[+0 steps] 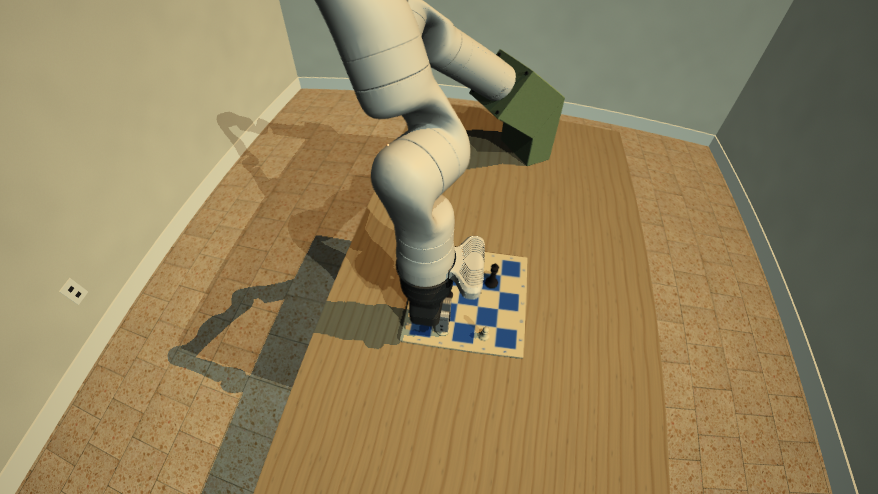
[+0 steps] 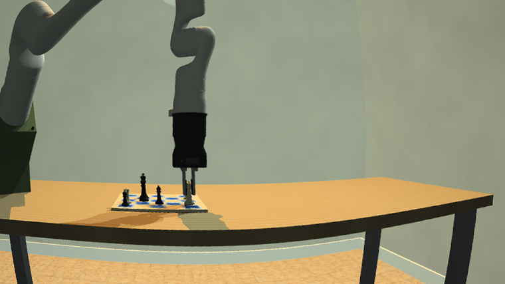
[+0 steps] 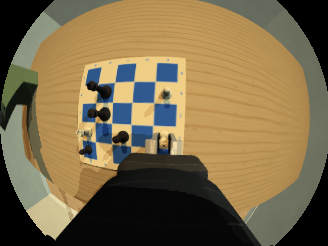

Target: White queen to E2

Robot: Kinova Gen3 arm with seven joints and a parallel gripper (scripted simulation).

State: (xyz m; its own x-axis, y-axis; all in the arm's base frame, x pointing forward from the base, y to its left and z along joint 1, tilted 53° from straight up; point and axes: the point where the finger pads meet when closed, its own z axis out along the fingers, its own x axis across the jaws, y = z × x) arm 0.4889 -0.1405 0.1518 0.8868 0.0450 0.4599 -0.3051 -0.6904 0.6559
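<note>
Wood table w/ dark legs, tiled floor, wall outlet.
</note>
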